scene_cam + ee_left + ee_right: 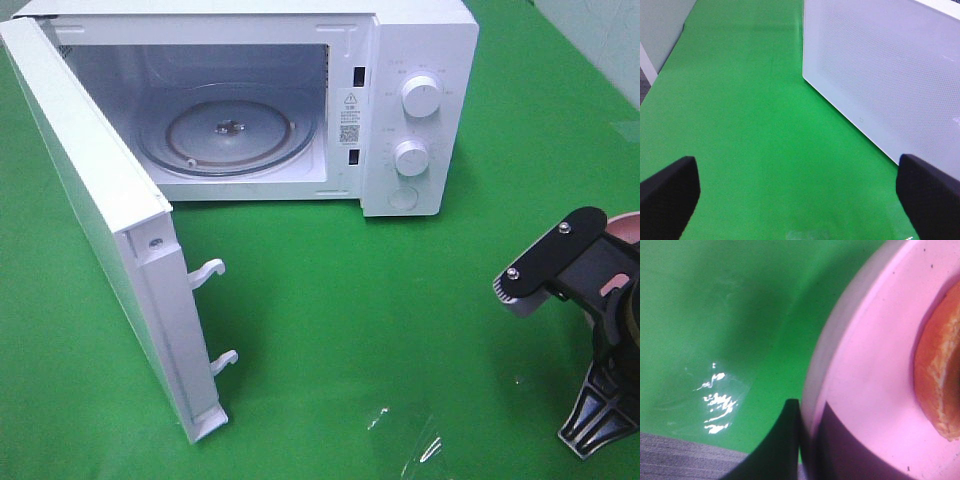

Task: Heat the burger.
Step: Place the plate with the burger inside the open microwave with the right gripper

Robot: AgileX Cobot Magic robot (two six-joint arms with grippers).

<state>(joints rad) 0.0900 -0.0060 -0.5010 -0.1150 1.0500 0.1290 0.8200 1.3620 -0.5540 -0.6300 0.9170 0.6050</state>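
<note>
From the high camera: white microwave (pixel 300 100) at the back of the green table (pixel 400 330), door (pixel 100 250) swung wide to the left, glass turntable (pixel 230 135) bare inside. At the right edge, the right arm's black wrist (pixel 585 285) low over the table, only a pink sliver of plate (pixel 625 222) showing behind it; no sight of the burger here. From the left wrist: left hand (pixel 797 200) spread to full width, gripping nothing, pointed along bare cloth, a white dotted panel (pixel 880 75), probably the door's outer face, just beside. From the right wrist: right hand (pixel 807 440) pinched shut on the plate's rim, one finger either side of it; burger (pixel 940 375) on that plate, in from the rim and apart from the fingers, only its brown bun edge in frame. By judgement: cavity back and to the left of the right hand, opening facing front, so a carry leftward and inward, clear of the door's free edge; right arm plainly nearer. Round plate, no long axis to mind; level hold needed.
</note>
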